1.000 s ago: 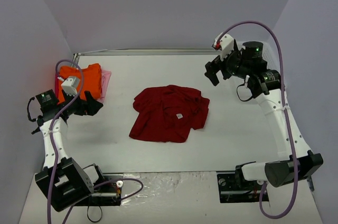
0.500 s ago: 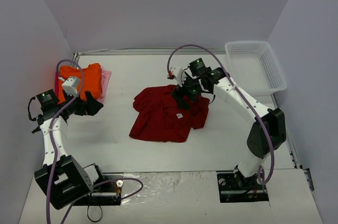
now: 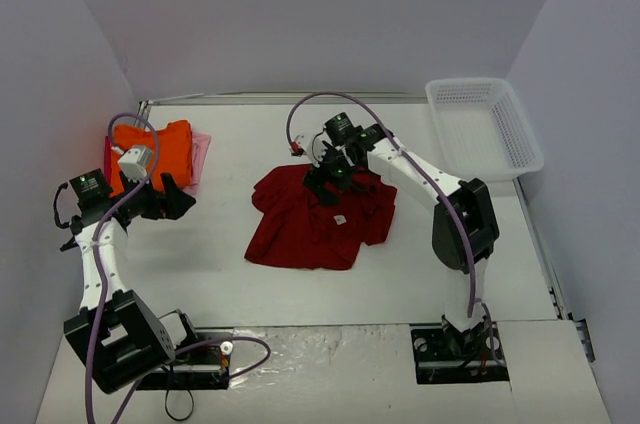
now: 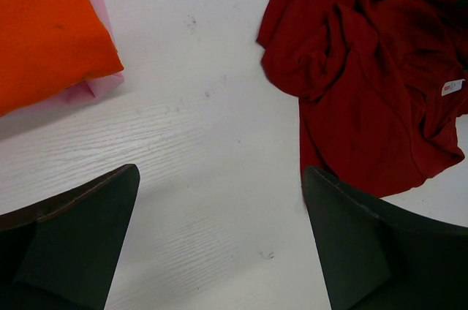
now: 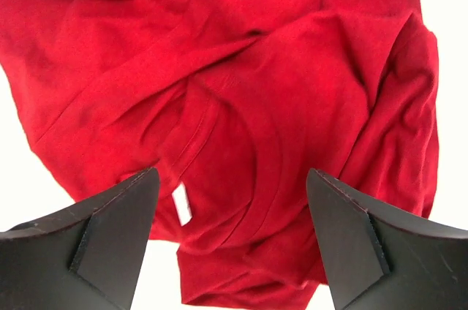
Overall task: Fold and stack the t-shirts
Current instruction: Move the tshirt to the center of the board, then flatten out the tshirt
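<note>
The dark red shirt (image 3: 318,219) lies crumpled, white label showing, directly under the right pincer (image 3: 322,182). The orange shirt (image 3: 160,149) sits folded on the pink shirt (image 3: 200,156), just beyond the left pincer (image 3: 178,201).

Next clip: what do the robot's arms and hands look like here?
The left arm and right arm have white links with black joints and black bases. A purple cable loops along each. The left hand and right hand each have two dark, wedge-shaped fingers.
</note>
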